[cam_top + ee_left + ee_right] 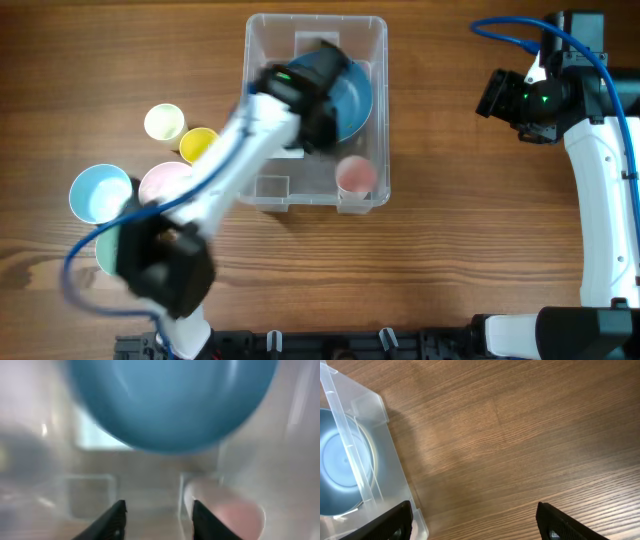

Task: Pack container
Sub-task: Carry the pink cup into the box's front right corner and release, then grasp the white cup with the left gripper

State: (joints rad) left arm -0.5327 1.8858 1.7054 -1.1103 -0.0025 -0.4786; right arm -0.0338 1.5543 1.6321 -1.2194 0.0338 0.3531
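The clear plastic container (380,110) stands at the top middle of the table. A blue bowl (355,95) lies inside it, and a pink cup (356,174) stands in its near right corner. My left gripper (322,128) is over the inside of the container, open and empty. In the left wrist view the left gripper's fingers (157,510) are apart above the container's base (140,475), with the blue bowl (170,400) ahead and the pink cup (235,512) beside the right finger. My right gripper (492,95) is open and empty over bare table to the right of the container (370,425).
Left of the container stand a pale yellow cup (164,122), a yellow cup (198,143), a pink bowl (165,183) and a light blue bowl (100,192). The left arm partly hides them. A blue cable (520,30) runs by the right arm.
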